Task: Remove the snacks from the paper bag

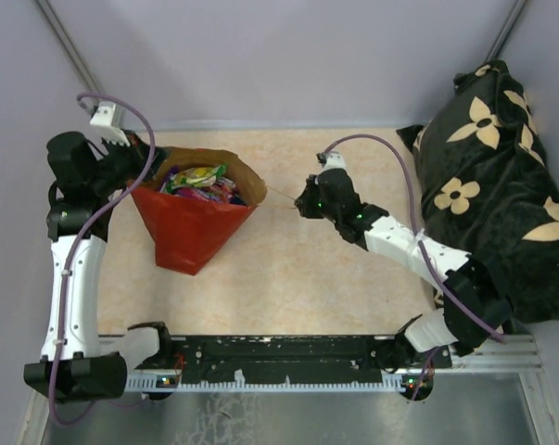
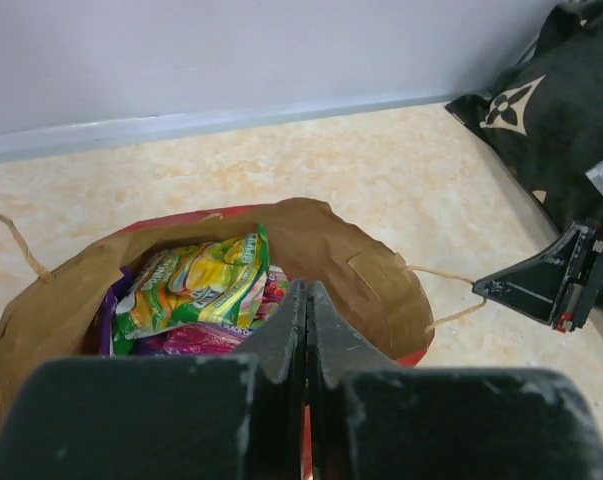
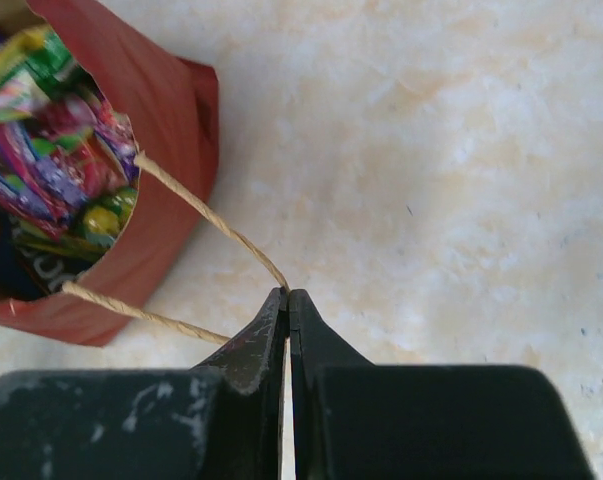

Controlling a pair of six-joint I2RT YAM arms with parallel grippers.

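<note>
The red paper bag (image 1: pixel 191 232) stands open at the table's left, its brown inside (image 2: pixel 361 270) showing. The snacks (image 1: pixel 200 181) fill it: green, yellow, purple and pink glossy packets (image 2: pixel 191 285), which the right wrist view shows through the mouth (image 3: pixel 41 150). My left gripper (image 1: pixel 138 165) is at the bag's left rim, its jaws (image 2: pixel 307 290) pressed together with no bag wall between them. To the bag's right, my right gripper (image 1: pixel 302 197) is shut (image 3: pixel 287 293) on the thin brown loop handle (image 3: pixel 211 215), which runs taut from the rim.
A black flower-patterned cloth (image 1: pixel 492 185) is heaped along the right side, partly behind the right arm. A grey wall runs along the table's far edge (image 2: pixel 231 120). Bare beige tabletop (image 1: pixel 288 269) lies between the bag and the arm bases.
</note>
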